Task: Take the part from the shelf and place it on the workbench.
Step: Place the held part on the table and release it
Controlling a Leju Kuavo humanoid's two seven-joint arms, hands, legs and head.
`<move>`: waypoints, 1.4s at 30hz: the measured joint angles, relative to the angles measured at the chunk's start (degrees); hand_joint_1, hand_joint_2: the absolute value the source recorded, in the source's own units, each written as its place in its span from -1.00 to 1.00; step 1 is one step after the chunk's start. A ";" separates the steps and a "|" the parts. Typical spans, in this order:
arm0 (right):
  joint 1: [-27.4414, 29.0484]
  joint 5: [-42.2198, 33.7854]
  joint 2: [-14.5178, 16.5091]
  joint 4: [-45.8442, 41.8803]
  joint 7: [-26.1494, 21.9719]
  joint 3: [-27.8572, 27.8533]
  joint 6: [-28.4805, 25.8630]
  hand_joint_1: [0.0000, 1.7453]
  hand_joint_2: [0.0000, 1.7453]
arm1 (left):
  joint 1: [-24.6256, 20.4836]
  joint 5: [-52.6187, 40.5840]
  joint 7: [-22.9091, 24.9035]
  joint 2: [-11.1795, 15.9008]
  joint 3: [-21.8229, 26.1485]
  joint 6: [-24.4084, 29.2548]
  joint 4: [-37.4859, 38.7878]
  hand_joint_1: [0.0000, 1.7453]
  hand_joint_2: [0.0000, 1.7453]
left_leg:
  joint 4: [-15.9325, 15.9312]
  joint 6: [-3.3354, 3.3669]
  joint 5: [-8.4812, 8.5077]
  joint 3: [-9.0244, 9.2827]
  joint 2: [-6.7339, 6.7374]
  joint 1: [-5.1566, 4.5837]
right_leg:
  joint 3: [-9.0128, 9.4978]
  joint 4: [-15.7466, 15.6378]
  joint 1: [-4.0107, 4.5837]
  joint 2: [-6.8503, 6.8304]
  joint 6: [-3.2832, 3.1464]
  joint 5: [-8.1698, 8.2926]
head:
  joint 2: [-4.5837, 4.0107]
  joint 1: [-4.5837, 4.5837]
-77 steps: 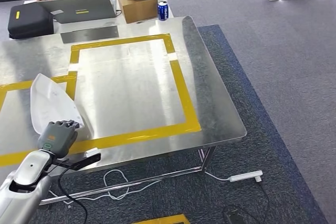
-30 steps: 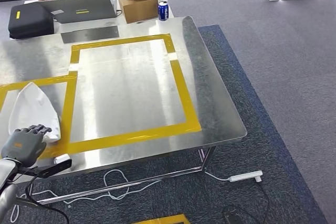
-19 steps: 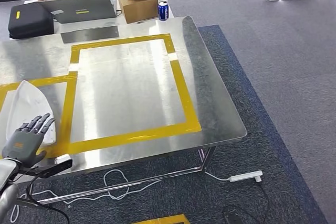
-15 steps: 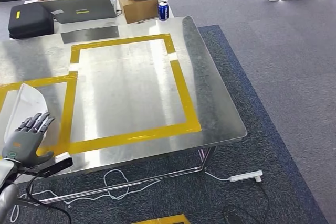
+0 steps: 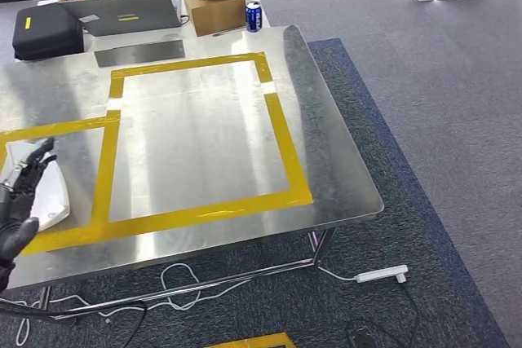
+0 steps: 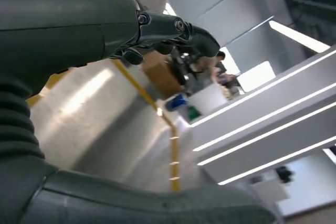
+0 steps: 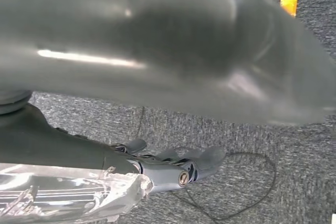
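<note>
Head view, my left hand [image 5: 13, 209] with fingers spread and holding nothing, white part [image 5: 48, 193] lying just beside it on the steel workbench [image 5: 203, 136], right hand [image 7: 170, 169] fingers loosely extended, empty.

We see a silvery metal workbench [image 5: 203, 132] marked with yellow tape [image 5: 280, 132] rectangles. On it, inside the leftmost yellow outline, lies the white part [image 5: 49, 193], beside our dark grey left hand [image 5: 15, 201]. Beyond the workbench stand a blue can [image 5: 253, 16] and a brown box [image 5: 212, 10].
</note>
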 joint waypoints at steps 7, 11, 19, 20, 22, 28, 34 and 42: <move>0.32 -0.90 0.00 -0.01 -0.75 -0.01 -0.38 -1.00 -1.00 | -0.11 20.57 0.94 -2.50 12.51 -7.16 -4.03 -1.00 -1.00 | -0.01 0.00 0.00 0.01 0.00 0.04 | 0.01 0.00 0.05 0.00 -0.01 0.00 | 0.01 -0.01; 0.47 -0.93 0.00 -0.01 -0.82 -0.01 -0.44 -1.00 -1.00 | 0.50 21.43 0.73 -3.19 16.94 -8.14 -4.57 -1.00 -1.00 | -0.01 -0.01 0.01 0.00 0.00 0.05 | 0.03 0.00 0.09 -0.03 -0.01 0.00 | 0.00 -0.01; 1.10 -1.59 -0.01 -0.01 -0.98 -0.21 -1.34 -1.00 -1.00 | 0.93 29.54 -0.40 -5.75 27.83 -1.29 -4.82 -1.00 -1.00 | -0.02 -0.04 -0.03 0.01 0.01 0.10 | 0.07 -0.01 0.07 0.03 -0.01 -0.01 | 0.01 -0.01; 1.23 -1.74 -0.02 -0.01 -1.08 -0.24 -1.40 -1.00 -1.00 | 0.93 30.61 -0.55 -6.12 30.75 -0.13 -4.77 -1.00 -1.00 | -0.02 -0.05 -0.04 0.00 0.01 0.11 | 0.06 -0.01 0.09 0.03 -0.03 -0.03 | 0.01 -0.01; 1.44 -2.12 -0.02 -0.01 -1.38 -0.43 -1.44 -1.00 -1.00 | 0.72 30.21 -1.70 -6.73 37.10 1.51 -4.39 -1.00 -1.00 | -0.02 -0.06 -0.05 0.00 0.02 0.12 | 0.05 -0.03 0.12 0.02 -0.06 -0.07 | 0.01 -0.01; 1.91 -4.12 -0.02 -0.01 -1.53 -2.17 -1.77 -1.00 -1.00 | -1.17 21.50 -9.11 -7.76 51.68 7.64 0.02 -1.00 -1.00 | -0.03 -0.05 -0.07 0.02 0.00 0.12 | 0.09 -0.05 0.13 -0.02 -0.09 -0.11 | 0.00 0.00; 2.37 -5.62 -0.07 -0.01 -1.03 -4.29 -2.19 -1.00 -1.00 | -2.34 16.29 -12.78 -8.13 59.50 12.73 5.39 -1.00 -1.00 | -0.03 -0.05 -0.07 0.05 -0.01 0.12 | 0.12 -0.05 0.13 -0.05 -0.10 -0.10 | 0.00 -0.01; 2.70 -7.43 -0.09 -0.01 -1.82 -6.82 -2.27 -1.00 -1.00 | -3.65 3.85 -12.92 -10.81 64.96 17.15 7.98 -1.00 -1.00 | -0.03 -0.05 -0.07 0.06 -0.01 0.11 | 0.15 -0.07 0.12 -0.06 -0.09 -0.10 | 0.01 -0.02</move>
